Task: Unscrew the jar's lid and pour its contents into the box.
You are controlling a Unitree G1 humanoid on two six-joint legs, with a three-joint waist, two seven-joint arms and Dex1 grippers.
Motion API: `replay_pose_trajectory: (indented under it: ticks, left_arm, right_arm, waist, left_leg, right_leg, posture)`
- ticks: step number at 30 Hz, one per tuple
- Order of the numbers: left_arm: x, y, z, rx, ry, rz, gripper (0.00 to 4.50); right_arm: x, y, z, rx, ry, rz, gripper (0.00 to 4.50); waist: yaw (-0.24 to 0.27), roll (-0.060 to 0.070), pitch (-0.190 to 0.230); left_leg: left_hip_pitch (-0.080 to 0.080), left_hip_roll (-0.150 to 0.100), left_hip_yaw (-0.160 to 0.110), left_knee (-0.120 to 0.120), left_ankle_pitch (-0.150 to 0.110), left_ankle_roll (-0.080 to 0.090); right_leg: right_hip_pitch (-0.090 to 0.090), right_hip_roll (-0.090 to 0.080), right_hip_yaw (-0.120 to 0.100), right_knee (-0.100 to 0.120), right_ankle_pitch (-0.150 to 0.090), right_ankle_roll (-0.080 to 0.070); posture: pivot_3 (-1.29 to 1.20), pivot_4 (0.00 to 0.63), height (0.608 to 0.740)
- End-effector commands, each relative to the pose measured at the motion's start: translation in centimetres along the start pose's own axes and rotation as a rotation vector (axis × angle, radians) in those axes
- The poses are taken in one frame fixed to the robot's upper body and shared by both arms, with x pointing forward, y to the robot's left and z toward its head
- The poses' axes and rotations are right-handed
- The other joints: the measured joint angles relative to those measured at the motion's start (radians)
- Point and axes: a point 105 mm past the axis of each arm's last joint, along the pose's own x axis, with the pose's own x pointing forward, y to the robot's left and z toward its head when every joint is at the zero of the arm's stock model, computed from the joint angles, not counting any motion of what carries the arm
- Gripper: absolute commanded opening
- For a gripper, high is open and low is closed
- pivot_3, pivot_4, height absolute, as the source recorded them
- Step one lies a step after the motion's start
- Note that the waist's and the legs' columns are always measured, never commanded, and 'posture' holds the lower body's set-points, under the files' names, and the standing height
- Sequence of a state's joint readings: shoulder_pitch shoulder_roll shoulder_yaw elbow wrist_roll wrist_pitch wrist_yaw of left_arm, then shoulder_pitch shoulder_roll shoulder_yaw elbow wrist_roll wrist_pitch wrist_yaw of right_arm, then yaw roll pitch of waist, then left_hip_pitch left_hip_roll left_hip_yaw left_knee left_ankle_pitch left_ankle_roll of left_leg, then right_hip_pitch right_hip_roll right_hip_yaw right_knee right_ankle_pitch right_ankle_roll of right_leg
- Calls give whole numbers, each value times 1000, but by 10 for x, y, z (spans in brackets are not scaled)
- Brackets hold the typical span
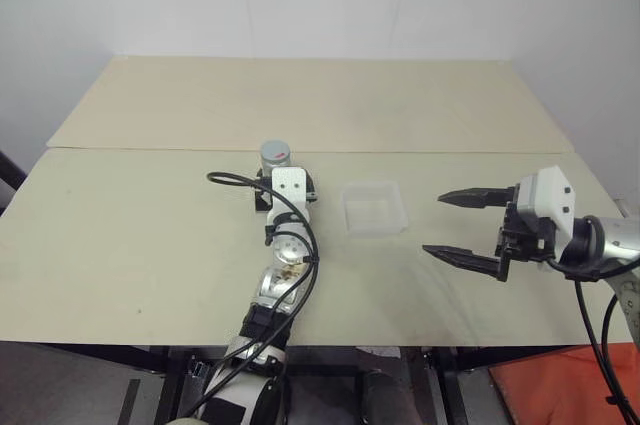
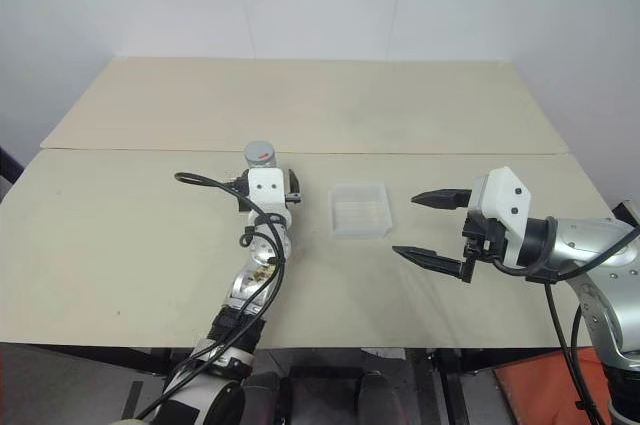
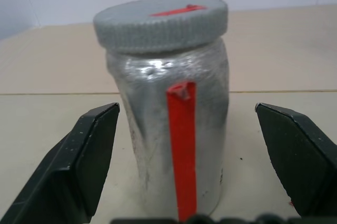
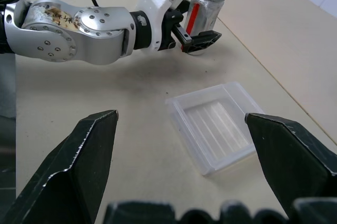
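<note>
Pale walls stand behind a broad beige table (image 1: 150,245) made of two boards that meet along a seam running across its far half; the left arm stretches forward over the near board, a black cable looped along it, and its left gripper (image 3: 192,145) sits at the jar (image 3: 174,129), black fingers (image 3: 89,155) spread wide on either side of the body with a gap showing on both sides, so nothing is gripped; the right gripper (image 1: 462,227) hovers over the right part of the table, pointing toward the middle, its two fingers also far apart and empty; the box (image 1: 374,208), a shallow clear-plastic tray with rounded corners, lies flat between the two grippers, near the jar but apart from it, and appears empty; the jar stands upright just in front of the seam, silvery-sided with a red strip running down its wall; the lid (image 3: 160,23), grey with a ribbed edge and a red mark on top, sits on the jar; the contents cannot be made out.
</note>
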State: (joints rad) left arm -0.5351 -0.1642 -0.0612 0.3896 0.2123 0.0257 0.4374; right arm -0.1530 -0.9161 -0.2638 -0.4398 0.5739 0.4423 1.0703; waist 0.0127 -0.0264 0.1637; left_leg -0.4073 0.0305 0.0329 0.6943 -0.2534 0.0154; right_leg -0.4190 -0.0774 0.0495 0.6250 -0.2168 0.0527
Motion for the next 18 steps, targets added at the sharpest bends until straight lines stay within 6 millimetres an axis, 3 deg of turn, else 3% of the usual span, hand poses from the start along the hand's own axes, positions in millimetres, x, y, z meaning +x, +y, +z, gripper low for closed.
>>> replay_pose_trajectory:
  ticks: [1, 18]
  left_arm:
    - [4, -4, 16, -14, -56, 17, 4500]
    - [16, -4, 21, -33, -72, 49, 4500]
  right_arm:
    - [-4, -3, 14, -70, -31, -8, 4485]
    - [-4, -2, 16, -75, -38, -18, 4485]
  waist:
    - [0, 0, 0]
    - [0, 0, 0]
  left_leg:
    - [0, 0, 0, 0, 0, 0]
    - [0, 0, 0, 0, 0, 0]
  right_leg:
    - [0, 0, 0, 0, 0, 0]
    - [0, 0, 0, 0, 0, 0]
  posture:
    - [0, 150, 740]
    - [0, 150, 740]
